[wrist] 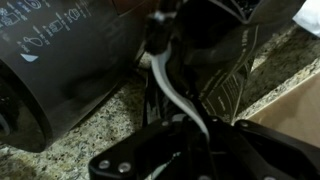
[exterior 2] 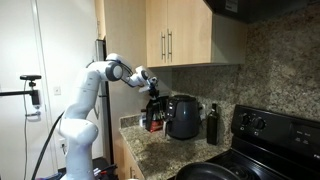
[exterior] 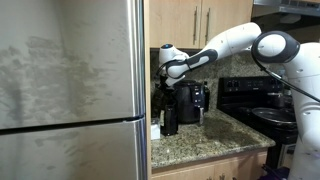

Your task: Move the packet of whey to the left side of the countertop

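End effector (exterior 2: 152, 91) closed on upright packet of whey (exterior 2: 211, 125), long axis vertical.

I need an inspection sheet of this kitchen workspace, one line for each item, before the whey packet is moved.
Surface: speckled granite countertop, crowded towards the wall.
Job's things: packet of whey upright between the rounded appliance and the fridge, its top in the gripper.
Clutter: dark bottle beside the rounded appliance.
Grippers: gripper at the packet's top; the jaws are shut.
Packet's top edge: white strip crosses the wrist view.
Surroundings: fridge, wood cabinets overhead.
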